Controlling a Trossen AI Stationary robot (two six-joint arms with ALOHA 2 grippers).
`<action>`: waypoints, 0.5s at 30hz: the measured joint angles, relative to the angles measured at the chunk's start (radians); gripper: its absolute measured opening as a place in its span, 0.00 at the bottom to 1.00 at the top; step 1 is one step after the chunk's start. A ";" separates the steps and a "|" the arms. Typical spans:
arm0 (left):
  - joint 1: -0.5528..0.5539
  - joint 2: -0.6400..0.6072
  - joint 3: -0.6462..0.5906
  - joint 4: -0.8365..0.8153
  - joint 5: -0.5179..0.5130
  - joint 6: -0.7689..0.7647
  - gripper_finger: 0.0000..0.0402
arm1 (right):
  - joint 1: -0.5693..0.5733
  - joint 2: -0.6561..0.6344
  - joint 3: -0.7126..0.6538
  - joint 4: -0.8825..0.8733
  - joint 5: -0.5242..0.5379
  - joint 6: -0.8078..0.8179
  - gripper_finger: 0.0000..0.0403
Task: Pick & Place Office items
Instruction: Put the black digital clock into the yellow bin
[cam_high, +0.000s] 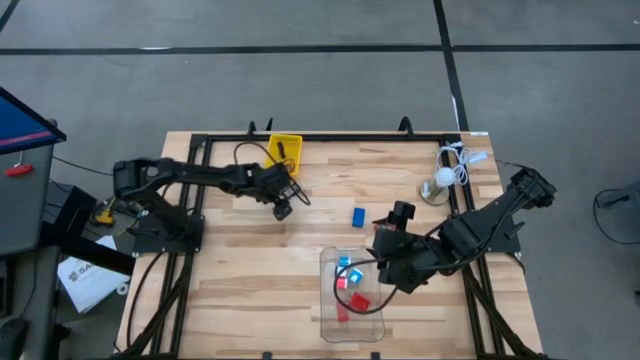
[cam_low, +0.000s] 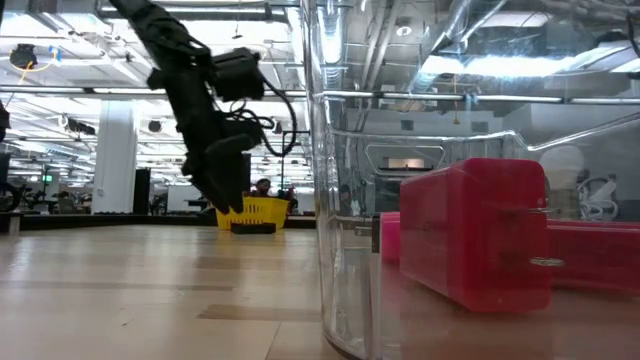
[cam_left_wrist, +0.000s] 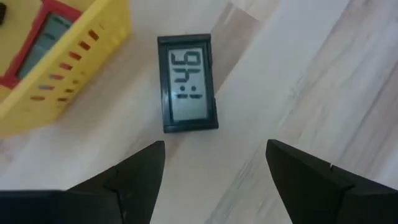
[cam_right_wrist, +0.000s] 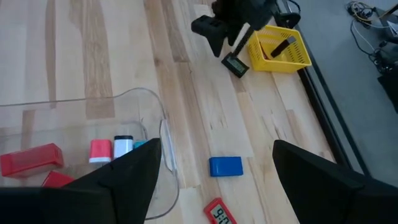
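I am at the approach step of a pick: my left gripper (cam_left_wrist: 214, 165) hangs over the black rectangle with the pale display (cam_left_wrist: 187, 83), which lies flat on the bare table (cam_high: 250, 260) just beside the yellow tray (cam_high: 285, 150), touching neither my fingers nor, as far as I can tell, the tray. From above, my left gripper (cam_high: 283, 205) sits at about six o'clock of the tray, and the rectangle must lie under it, hidden by my own wrist there. My left claw is spread wide and holds nothing; the rectangle sits just ahead of the gap between the fingertips, its long side running roughly along my line of reach. The next move, as I judge it, calls for a short advance until the piece is centred between the fingers, then a descent to the wood and a close across its narrow width, with care not to nudge the tray. My right gripper (cam_right_wrist: 211, 165) waits over the clear bin (cam_high: 352, 300), also wide open and empty, with red blocks (cam_high: 358, 300) and white-and-cyan bits (cam_high: 350, 275) already inside; a blue block (cam_high: 358, 215) lies on the table at about twelve o'clock of the bin, and a small red piece with a display (cam_right_wrist: 219, 213) lies near it.
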 joint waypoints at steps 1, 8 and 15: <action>0.000 0.017 0.019 -0.003 0.000 0.003 0.69 | 0.000 0.000 0.000 0.000 0.000 0.000 0.75; 0.046 0.066 0.066 -0.023 0.040 0.024 0.69 | 0.015 0.000 0.000 -0.008 0.000 0.021 0.75; 0.113 0.077 0.065 -0.028 0.086 0.053 0.69 | 0.038 0.000 0.000 -0.026 0.000 0.057 0.75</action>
